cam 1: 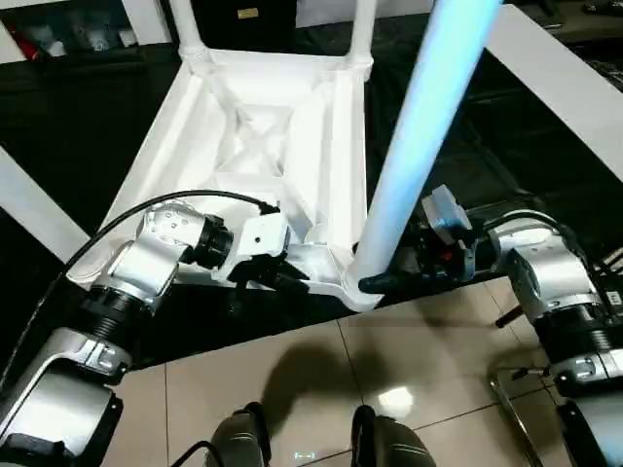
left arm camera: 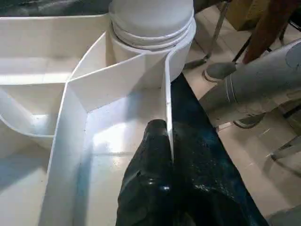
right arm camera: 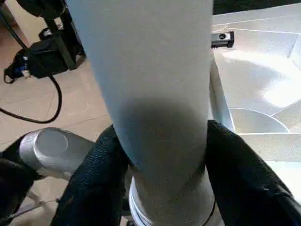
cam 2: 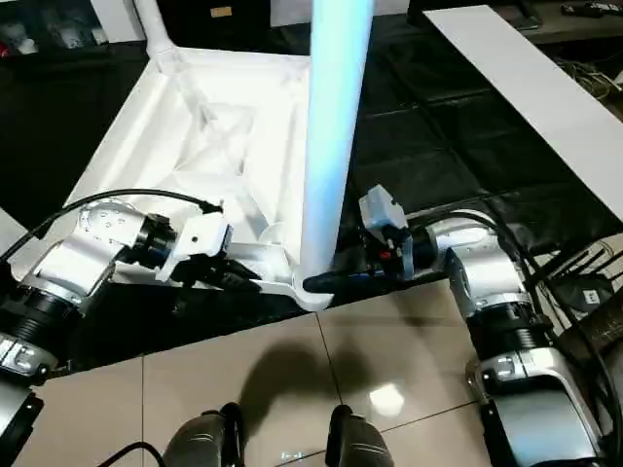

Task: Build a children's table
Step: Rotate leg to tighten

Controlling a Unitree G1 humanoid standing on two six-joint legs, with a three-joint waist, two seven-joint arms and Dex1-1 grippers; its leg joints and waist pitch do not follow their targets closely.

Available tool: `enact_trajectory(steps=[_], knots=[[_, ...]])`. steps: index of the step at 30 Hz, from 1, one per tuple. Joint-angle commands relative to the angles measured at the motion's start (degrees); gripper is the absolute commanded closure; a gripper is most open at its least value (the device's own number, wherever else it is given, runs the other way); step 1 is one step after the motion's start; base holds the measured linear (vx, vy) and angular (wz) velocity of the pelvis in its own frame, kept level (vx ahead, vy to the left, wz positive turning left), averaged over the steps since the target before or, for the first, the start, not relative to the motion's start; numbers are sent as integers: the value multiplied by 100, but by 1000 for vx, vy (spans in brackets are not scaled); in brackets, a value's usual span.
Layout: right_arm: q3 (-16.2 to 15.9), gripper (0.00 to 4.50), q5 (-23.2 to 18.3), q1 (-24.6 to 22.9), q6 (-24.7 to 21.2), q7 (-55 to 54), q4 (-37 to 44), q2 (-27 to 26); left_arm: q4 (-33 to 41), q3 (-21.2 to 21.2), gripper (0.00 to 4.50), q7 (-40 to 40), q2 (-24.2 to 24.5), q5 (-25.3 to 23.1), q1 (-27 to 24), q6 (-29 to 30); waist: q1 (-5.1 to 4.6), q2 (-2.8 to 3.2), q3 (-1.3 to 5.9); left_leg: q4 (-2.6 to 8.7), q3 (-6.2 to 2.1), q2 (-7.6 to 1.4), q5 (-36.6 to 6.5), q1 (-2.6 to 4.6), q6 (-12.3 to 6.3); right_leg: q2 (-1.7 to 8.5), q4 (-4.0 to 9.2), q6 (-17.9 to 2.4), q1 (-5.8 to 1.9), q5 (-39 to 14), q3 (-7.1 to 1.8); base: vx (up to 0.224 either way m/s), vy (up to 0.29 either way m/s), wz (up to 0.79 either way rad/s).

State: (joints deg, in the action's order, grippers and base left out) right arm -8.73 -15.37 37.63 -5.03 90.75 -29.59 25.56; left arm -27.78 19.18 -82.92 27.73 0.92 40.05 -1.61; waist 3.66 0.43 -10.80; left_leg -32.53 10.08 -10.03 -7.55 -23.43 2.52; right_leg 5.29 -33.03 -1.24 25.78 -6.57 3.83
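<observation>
Lying upside down at frame centre on the black work table (cam 1: 88,146), the children's table (cam 1: 263,126) has a leg (cam 1: 419,136) seated in its near corner socket, clamped by the right gripper (right arm camera: 160,155); the left gripper (left arm camera: 164,165) pinches its rim.

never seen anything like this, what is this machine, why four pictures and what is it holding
This is a humanoid robot with two silver arms, each ending in a gripper of two black fingers. Two pictures come from cameras in its head, looking down over its arms; the other two come from a camera on each wrist, looking along that gripper's fingers.

On the black-covered work table lies a children's table, white plastic, upside down so its ribbed underside faces up. Two legs already stand in its far corners.

The left gripper is shut on the near rim of the table top; the left wrist view shows its fingers either side of that thin wall. The right gripper clasps a third leg low down, where it stands in the near corner socket.
</observation>
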Motion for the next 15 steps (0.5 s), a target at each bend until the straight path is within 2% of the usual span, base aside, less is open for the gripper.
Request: enact_trajectory(steps=[1, 6, 9, 11, 12, 14, 15], knots=[[-110, 226, -113, 9, -99, 175, 56, 52, -13, 260, 450, -190, 4, -109, 29, -117, -31, -85, 594, 324, -31, -280, -1337, 167, -623, 296, 322, -1437, -388, -1999, -247, 0, 0, 0], [-29, 249, -164, -54, -392, -10, 185, -55, -67, 178, 450, 48, 22, -179, 50, 98, -27, -84, 597, 317, -29, -275, -1280, 160, -639, 293, 313, -1453, -394, -1952, -246, 0, 0, 0], [170, 252, -70, -98, -792, -1112, 326, -366, 123, 1, 450, 486, -83, -140, 9, 596, -38, -61, 555, 343, -42, -273, -1393, 156, -539, 292, 330, -1379, -377, -2188, -245, 0, 0, 0], [237, 252, 43, -149, -835, -1673, 404, -534, 241, -66, 450, 776, -164, -180, -17, 795, -68, -78, 539, 360, -65, -259, -1593, 159, -381, 313, 374, -1236, -374, -2624, -239, 0, 0, 0], [275, 252, 100, -194, -877, -2009, 469, -652, 318, -107, 450, 957, -223, -203, -45, 911, -97, -58, 511, 377, -86, -238, -1747, 154, -258, 319, 400, -1099, -377, -2970, -226, 0, 0, 0], [327, 252, 177, -235, -1000, -2460, 537, -815, 405, -140, 450, 1122, -282, -224, -77, 1037, -157, -85, 499, 390, -108, -223, -1896, 157, -159, 320, 451, -920, -374, -3302, -215, 0, 0, 0], [409, 253, 181, -268, -1098, -2876, 617, -996, 522, -197, 450, 1453, -428, -261, -112, 1269, -194, -54, 487, 394, -124, -212, -1952, 142, -129, 323, 461, -842, -375, -3423, -207, 0, 0, 0]])
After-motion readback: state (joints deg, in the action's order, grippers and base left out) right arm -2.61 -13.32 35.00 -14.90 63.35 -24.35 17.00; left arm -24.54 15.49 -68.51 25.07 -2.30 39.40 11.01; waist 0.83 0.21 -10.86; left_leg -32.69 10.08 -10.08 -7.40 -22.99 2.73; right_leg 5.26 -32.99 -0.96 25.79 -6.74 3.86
